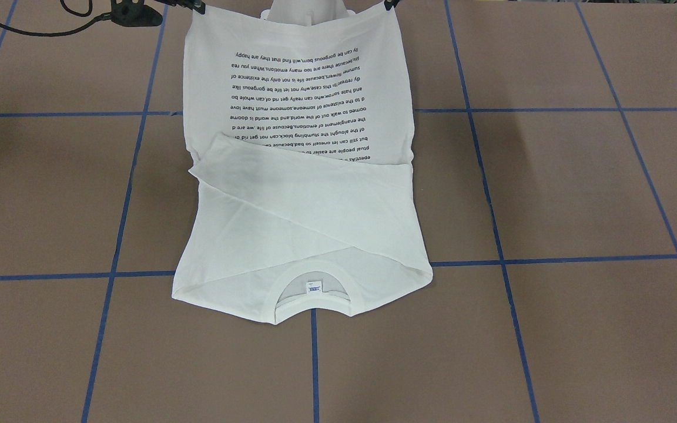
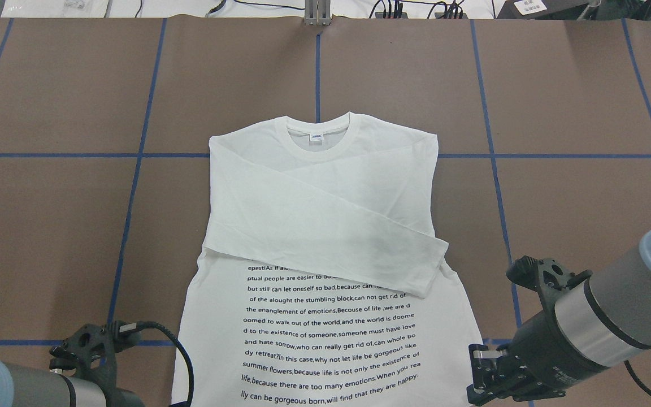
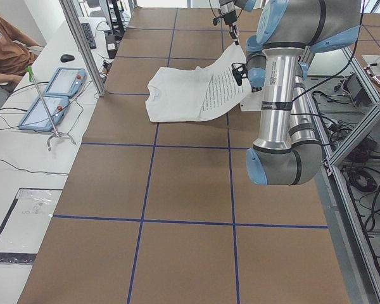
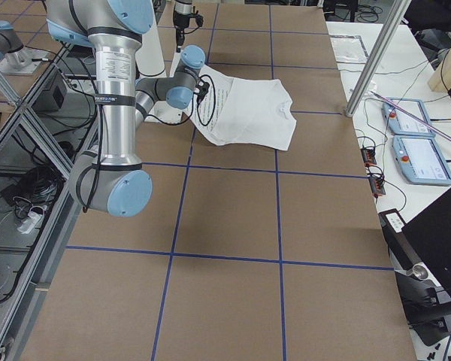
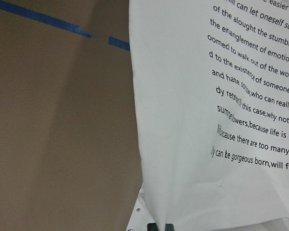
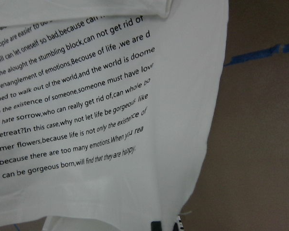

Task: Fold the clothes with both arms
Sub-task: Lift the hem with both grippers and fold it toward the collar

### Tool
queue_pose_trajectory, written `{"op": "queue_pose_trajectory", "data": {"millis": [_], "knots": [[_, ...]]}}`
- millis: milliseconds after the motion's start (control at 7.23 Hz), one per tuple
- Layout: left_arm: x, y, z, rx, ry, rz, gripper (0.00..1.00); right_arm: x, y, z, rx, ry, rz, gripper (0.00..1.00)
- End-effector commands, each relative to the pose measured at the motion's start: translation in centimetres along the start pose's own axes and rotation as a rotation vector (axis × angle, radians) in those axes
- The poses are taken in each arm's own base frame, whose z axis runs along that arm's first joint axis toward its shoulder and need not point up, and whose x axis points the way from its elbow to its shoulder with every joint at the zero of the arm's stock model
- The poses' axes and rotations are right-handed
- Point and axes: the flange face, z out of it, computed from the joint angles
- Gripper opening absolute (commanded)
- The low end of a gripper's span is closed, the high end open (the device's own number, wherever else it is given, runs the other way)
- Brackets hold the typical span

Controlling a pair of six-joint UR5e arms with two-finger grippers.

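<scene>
**Both end effectors hold the hem at the robot's edge of the bench**

You have the white T-shirt (image 2: 325, 203) lying midway between the two ends of the bench (image 2: 48, 226), closer to the robot's edge than to your own. Its collar (image 1: 315, 270) points toward your edge, and the small blue-white label (image 2: 316, 137) shows inside it. The two long sleeves (image 2: 331, 226) are folded in and cross each other over the chest. The upper one runs at a slant, and its cuff ends near the shirt's side on the robot's right. Below the sleeves the black printed text (image 2: 331, 339) faces up.

The left end effector (image 5: 161, 226) is pressed together on the hem corner at the robot's left. You can see the cloth gathered into its dark fingertips at the bottom of the left wrist view. The right end effector (image 6: 166, 225) pinches the opposite hem corner in the same way.

In both side views the hem is raised off the bench at the robot's edge, so the printed half slopes up from the surface while the collar half lies flat. From your side, the white pedestal base (image 1: 303, 10) shows just behind the raised hem. Blue tape lines (image 2: 127, 226) divide the brown bench into squares, and the shirt lies across several of them.
</scene>
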Motion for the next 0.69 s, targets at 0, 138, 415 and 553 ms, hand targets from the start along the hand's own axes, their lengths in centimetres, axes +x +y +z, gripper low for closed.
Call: {"op": "queue_pose_trajectory", "data": {"millis": [0,138,415,553], "knots": [[0.5,-5.3,-2.2,0.120,0.031,0.016,0.00,-1.8,-6.1,-2.4,0.120,-0.050,0.006,0.00],[0.8,-8.5,-3.7,0.186,0.040,0.057,0.00,-1.3,-8.9,-4.0,0.172,-0.060,0.049,0.00],[4.3,-16.8,-5.3,0.268,0.057,0.021,0.00,-1.9,-13.6,-6.0,0.247,-0.076,0.069,0.00],[6.1,-20.5,-4.1,0.304,0.034,-0.005,0.00,-2.7,-16.9,-6.9,0.283,-0.083,0.100,0.00]]}}
